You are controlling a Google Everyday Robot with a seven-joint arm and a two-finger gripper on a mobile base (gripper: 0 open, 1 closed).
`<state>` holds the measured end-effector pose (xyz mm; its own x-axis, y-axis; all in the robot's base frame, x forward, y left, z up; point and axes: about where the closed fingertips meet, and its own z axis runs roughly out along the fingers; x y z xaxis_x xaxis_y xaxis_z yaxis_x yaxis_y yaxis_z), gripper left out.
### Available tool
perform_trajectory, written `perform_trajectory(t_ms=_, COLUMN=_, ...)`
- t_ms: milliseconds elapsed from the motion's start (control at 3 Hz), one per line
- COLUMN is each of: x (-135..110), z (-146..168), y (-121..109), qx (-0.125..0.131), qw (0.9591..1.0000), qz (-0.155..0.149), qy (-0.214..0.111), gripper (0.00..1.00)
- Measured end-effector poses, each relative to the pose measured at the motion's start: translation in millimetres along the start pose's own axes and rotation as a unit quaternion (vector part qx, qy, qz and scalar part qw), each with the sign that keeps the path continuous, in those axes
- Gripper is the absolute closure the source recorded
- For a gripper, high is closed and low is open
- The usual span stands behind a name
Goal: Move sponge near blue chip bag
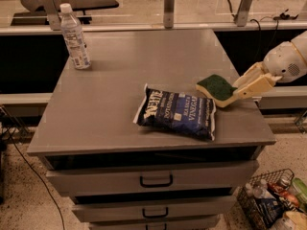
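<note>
The blue chip bag (176, 111) lies flat on the grey cabinet top, right of centre toward the front. The sponge (216, 88), dark green on top with a pale yellow base, sits just beyond the bag's upper right corner, low over or on the surface. My gripper (236, 93) reaches in from the right edge and its cream fingers (249, 84) are opening at the sponge's right end. The white arm housing (290, 61) is further right.
A clear plastic water bottle (74, 37) stands upright at the far left of the cabinet top (110, 104). Drawers with black handles (156, 181) are below. A wire basket with items (273, 202) sits on the floor at the lower right.
</note>
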<state>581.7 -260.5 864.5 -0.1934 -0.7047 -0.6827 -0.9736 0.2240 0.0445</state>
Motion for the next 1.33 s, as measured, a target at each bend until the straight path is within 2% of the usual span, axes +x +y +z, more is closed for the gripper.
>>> perform_trajectory(t_ms=667, x=-3.2, z=8.3, y=15.3, qx=-0.016, qw=0.9999, qz=-0.006, qy=0.001, gripper=0.13)
perform_trajectory(t_ms=1000, x=-3.5, z=8.8, y=18.9, qx=-0.017, qw=0.9998, qz=-0.007, qy=0.003, gripper=0.00)
perform_trajectory(t_ms=1333, x=-8.7, z=-8.6, y=11.9, qx=0.015, qw=0.9999, qz=-0.009, qy=-0.002, gripper=0.00)
